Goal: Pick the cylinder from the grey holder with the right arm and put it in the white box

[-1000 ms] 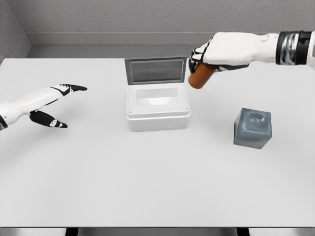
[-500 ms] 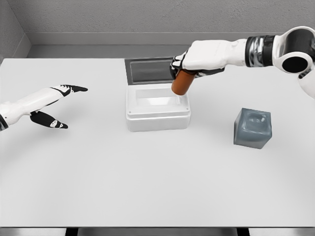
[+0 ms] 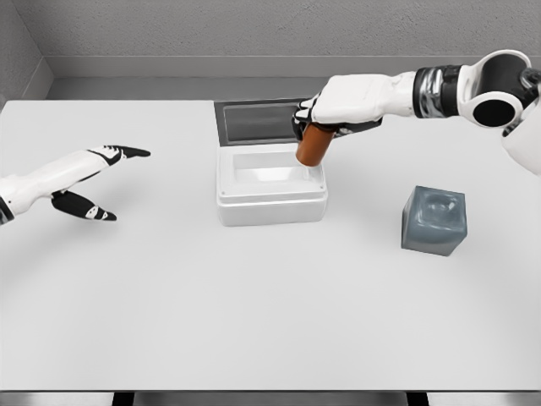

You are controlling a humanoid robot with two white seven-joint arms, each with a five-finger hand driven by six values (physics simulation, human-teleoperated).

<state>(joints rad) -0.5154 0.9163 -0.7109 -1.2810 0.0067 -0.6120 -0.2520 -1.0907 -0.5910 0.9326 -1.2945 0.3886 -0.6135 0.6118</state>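
One cylinder (image 3: 314,145), brown, gripped in the right hand (image 3: 338,103), fingers (image 3: 306,112) wrapped round its upper end. Tilted, lower end leaning down and to the left from the hand, poised over the right part of the opening of the one white box (image 3: 271,200). Whether touching the box rim: cannot tell. One lid (image 3: 265,122) on that box, standing open behind it, just left of the right hand. One grey holder (image 3: 434,221), well below and to the right of the right hand, apart from the box, hollow on top with nothing in it. One table (image 3: 254,313), white, bearing box and holder. Two arms in all: right arm reaching in from the upper right, stretched towards the box; left hand (image 3: 93,178) far off to the left of the box, over the table, fingers spread and straight, holding nothing. Two hands, one cylinder, one box, one holder counted.
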